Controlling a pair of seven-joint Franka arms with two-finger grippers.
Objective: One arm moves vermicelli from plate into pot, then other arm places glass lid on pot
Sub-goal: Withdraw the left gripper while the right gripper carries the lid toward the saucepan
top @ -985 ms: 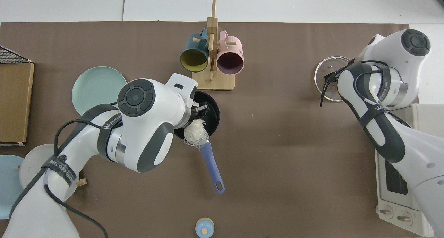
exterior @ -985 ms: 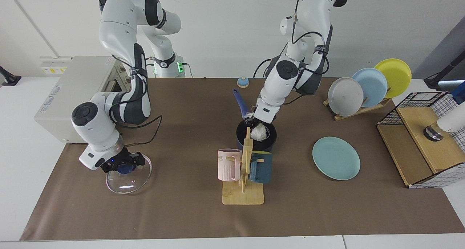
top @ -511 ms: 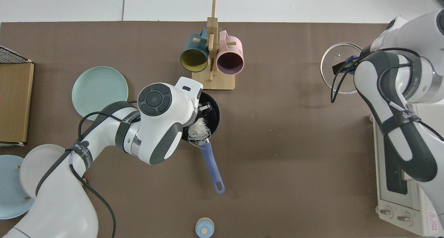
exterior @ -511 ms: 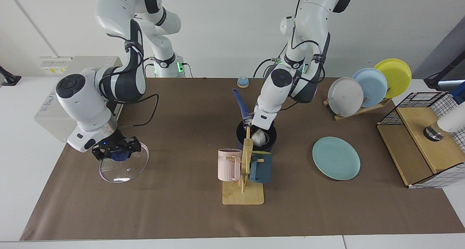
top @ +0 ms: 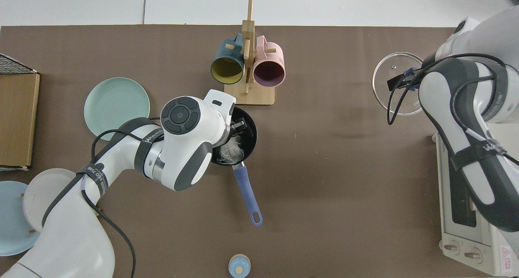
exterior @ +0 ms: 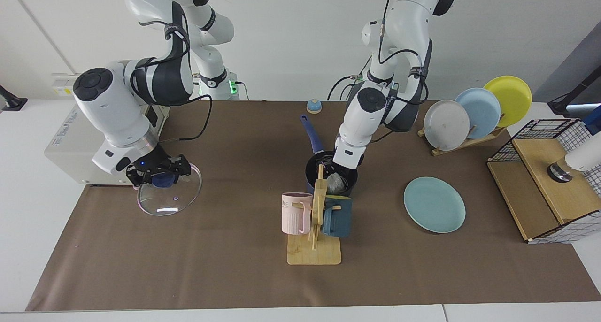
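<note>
Down inside the pot [exterior: 313, 180], the left gripper [exterior: 339, 168] reaches from the arm whose base stands at the facing view's right, its wrist tilted over the pot's rim. Its fingers are parted wide and closed on nothing. Just below and beside it the vermicelli [exterior: 336, 184] lies on the black floor of the pot, a pale tangle also visible from above [top: 230, 153] next to the arm's wrist. The pot's long blue handle [top: 247, 195] points away from the gripper toward the robots' side of the table. Well off to the side of this gripper, toward the left arm's base side in the facing view, the plate [exterior: 434, 204] lies flat on the brown mat. Just in front of the pot, on the camera's side, stands a wooden mug rack [exterior: 315, 237] with a pink mug [exterior: 296, 213] and a dark blue mug [exterior: 337, 216]. At the far end of the table the right gripper [exterior: 158, 174] is clenched on the blue knob of the glass lid [exterior: 169, 198], which hangs under it, lifted clear of the mat and tilted. Behind this gripper sits a white oven [exterior: 70, 139].
</note>
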